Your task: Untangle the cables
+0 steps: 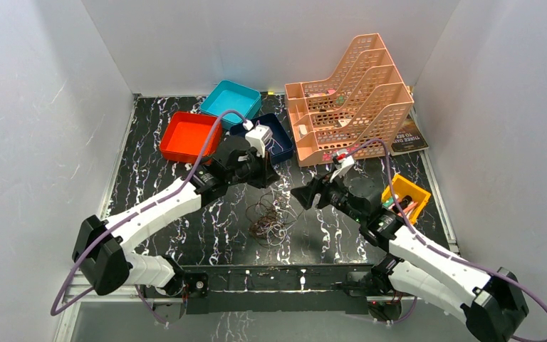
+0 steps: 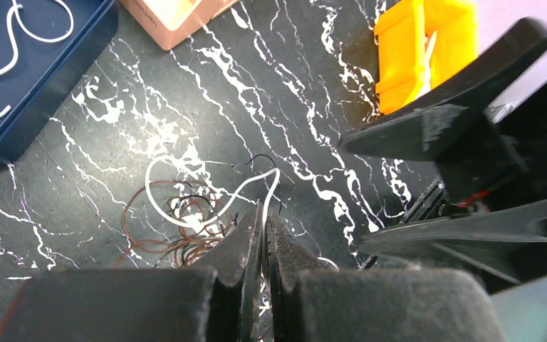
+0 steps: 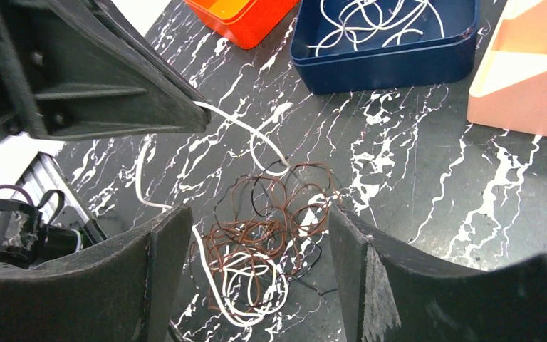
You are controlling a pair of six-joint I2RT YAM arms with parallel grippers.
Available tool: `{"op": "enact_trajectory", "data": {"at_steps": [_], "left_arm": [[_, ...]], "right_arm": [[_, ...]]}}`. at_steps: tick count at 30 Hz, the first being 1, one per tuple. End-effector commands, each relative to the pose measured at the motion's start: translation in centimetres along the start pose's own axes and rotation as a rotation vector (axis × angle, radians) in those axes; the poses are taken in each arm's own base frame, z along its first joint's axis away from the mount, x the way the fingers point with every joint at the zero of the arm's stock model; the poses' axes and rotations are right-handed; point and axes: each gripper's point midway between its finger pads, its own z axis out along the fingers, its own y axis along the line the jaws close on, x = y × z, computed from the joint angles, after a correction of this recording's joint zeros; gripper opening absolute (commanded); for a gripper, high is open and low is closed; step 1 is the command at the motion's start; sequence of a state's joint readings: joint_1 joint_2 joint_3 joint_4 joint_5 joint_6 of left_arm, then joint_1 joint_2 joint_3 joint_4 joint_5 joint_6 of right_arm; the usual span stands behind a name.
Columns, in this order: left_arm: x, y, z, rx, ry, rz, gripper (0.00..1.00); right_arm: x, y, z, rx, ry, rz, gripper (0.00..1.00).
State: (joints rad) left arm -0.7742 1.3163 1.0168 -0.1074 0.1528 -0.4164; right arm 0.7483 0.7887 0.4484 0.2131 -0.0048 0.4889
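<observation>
The cables (image 1: 269,222) lie in a loose tangle of brown, black and white loops on the black marbled table (image 1: 185,235). My left gripper (image 2: 263,210) is shut, with a white cable (image 2: 274,182) running in between its fingertips. In the right wrist view that white cable (image 3: 246,132) leads from the left gripper's tip down to the tangle (image 3: 271,228). My right gripper (image 3: 256,212) is open and is held well above the table, to the right of the tangle, holding nothing. In the top view the left gripper (image 1: 269,179) and right gripper (image 1: 306,196) face each other over the bunch.
A navy tray (image 1: 281,139) behind the left gripper holds several white cables. A red tray (image 1: 189,135) and a teal tray (image 1: 231,100) stand at the back left. A peach file rack (image 1: 349,100) and a book (image 1: 407,139) are at the back right. A yellow bin (image 1: 406,196) sits beside the right arm.
</observation>
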Motion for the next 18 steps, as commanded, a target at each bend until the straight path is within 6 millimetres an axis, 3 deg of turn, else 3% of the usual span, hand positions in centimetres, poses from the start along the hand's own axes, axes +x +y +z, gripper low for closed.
{"op": "enact_trajectory", "data": {"at_steps": [1,12,18], "left_arm": [[-3.6,-2.0,-2.6,0.05,-0.084,0.026,0.0],[-6.7,-3.9,-4.6,0.085,-0.146,0.04,0.0],[-8.5,-5.1,-5.8,0.117,-0.191,0.046,0.0]], "right_arm": [[-4.2,2.9,1.4,-0.115,-0.128,-0.071,0.78],[-5.3,4.4,4.2,-0.196,-0.156,-0.072,0.79],[-4.4,4.9,5.6,-0.228,-0.104,-0.042,0.8]]}}
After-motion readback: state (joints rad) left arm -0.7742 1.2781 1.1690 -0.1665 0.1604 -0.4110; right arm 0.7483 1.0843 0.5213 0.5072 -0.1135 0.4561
